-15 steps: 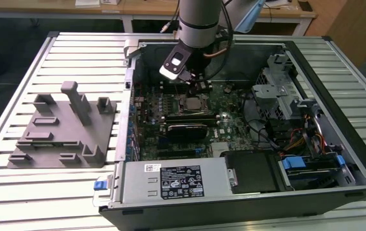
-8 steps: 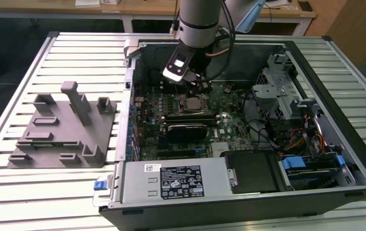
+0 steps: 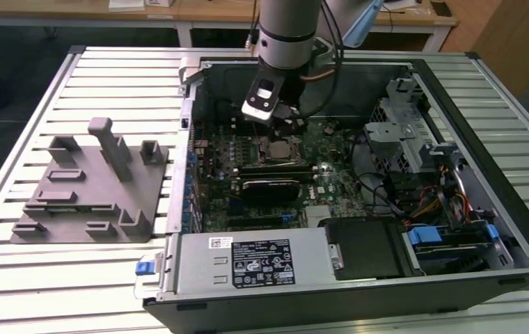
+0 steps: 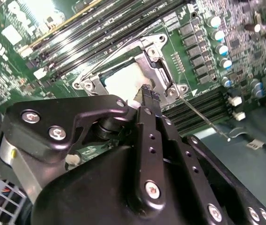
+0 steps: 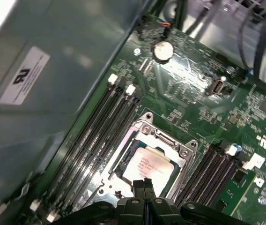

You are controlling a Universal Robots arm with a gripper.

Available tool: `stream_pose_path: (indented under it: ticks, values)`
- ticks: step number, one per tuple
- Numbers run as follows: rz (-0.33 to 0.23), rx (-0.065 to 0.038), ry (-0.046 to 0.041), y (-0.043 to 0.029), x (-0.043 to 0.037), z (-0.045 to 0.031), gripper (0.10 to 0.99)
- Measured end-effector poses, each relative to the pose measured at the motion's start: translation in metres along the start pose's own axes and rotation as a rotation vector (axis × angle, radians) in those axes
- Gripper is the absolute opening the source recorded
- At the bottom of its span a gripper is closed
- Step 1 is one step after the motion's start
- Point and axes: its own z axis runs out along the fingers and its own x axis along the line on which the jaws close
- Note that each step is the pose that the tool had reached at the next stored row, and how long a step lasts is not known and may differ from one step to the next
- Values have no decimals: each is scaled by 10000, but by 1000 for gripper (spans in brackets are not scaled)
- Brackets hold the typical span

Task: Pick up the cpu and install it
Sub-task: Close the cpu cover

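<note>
Over one edge of the cpu (image 5: 152, 163), the claw (image 5: 144, 184) hangs closed.

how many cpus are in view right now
1. The cpu lies in the socket frame on the motherboard, close to the shut gripper. Another could be hidden behind the arm.

Nothing legible on the power supply (image 3: 200, 271) label (image 3: 262, 263) or the case wall (image 5: 77, 108) sticker (image 5: 24, 75) except the sticker's large logo (other print too fine).
</note>
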Motion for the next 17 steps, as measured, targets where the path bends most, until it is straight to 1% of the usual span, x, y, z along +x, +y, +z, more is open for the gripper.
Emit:
stream_pose_path:
  ticks: [17]
  values:
    - [-3085, 96, 29, 0, 0, 8, 106]
